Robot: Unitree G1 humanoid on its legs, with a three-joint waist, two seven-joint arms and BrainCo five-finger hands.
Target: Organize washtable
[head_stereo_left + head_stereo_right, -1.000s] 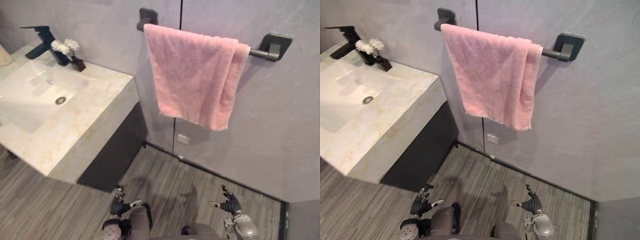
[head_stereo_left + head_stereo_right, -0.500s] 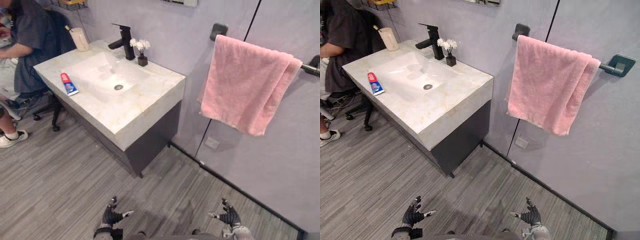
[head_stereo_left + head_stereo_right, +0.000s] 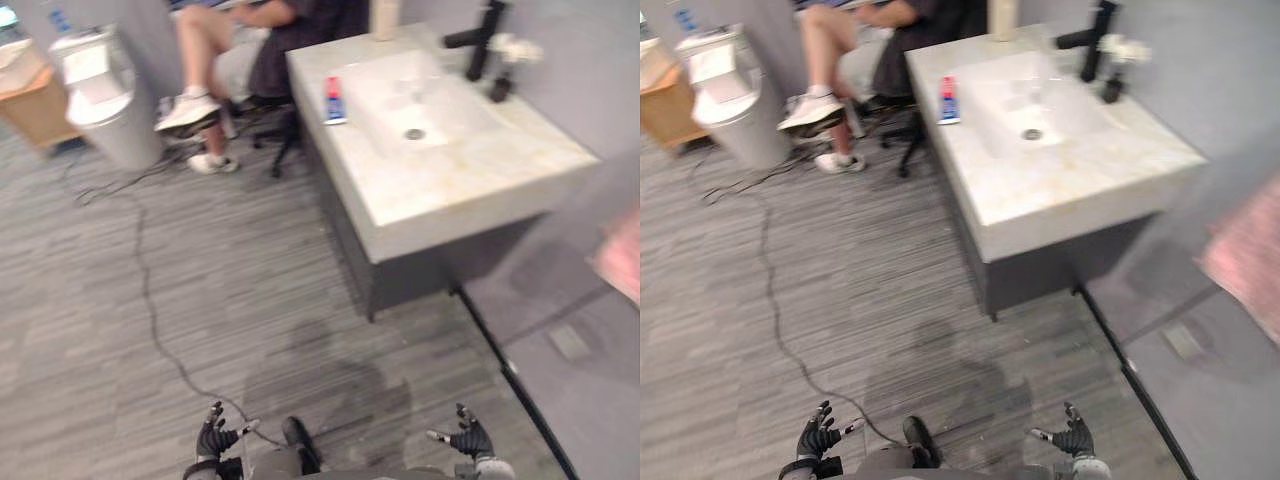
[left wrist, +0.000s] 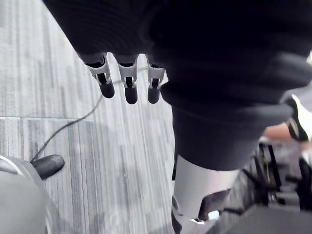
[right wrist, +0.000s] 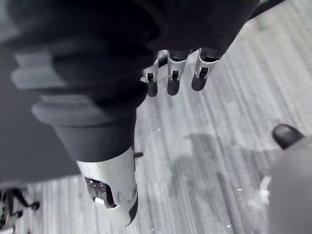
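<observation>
Left hand (image 3: 215, 440) and right hand (image 3: 468, 440) hang low above the floor (image 3: 200, 280), fingers released. On the marble bench (image 3: 480, 172), a toothpaste tube (image 3: 334, 100) lies beside the sink basin (image 3: 385, 85); a small vase (image 3: 500, 90) holds white flowers (image 3: 515, 50).

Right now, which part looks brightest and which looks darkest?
Left eye view: the white basin catches the most light, and the cabinet under the washtable lies in shade. Left wrist view: the left hand shows dark against the paler floor.
</observation>
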